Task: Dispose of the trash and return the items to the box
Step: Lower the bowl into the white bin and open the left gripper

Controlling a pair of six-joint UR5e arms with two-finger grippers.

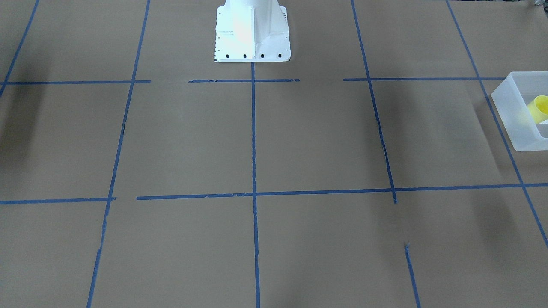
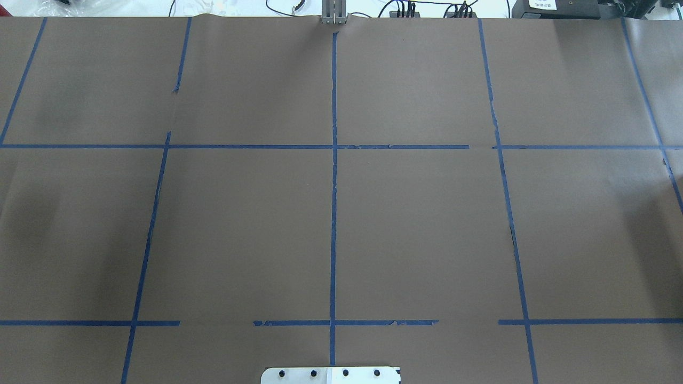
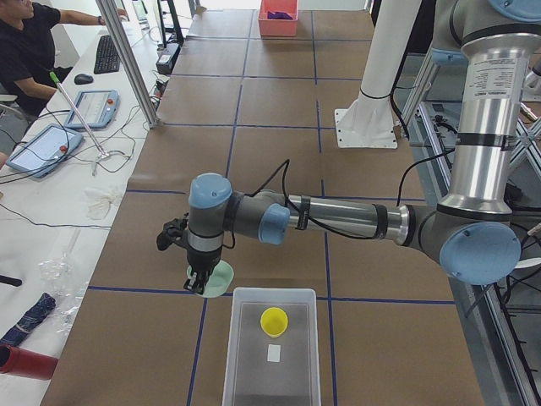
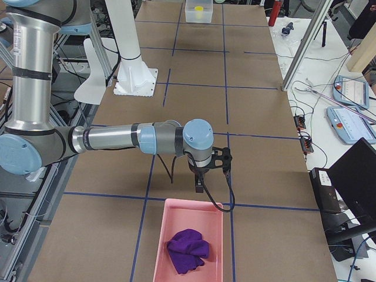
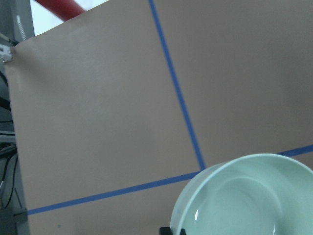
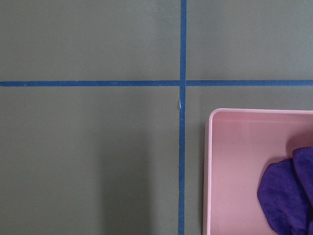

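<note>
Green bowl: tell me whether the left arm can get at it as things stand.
Yes. The left hand hangs right at the rim of the bowl, which it holds up in the air, and nothing shows between them.

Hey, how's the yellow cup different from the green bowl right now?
The yellow cup sits inside the white bin; the green bowl is outside it, just past its end, at the left gripper. The cup is narrower and yellow; the bowl is wider and pale mint. Both are round, open vessels.
</note>
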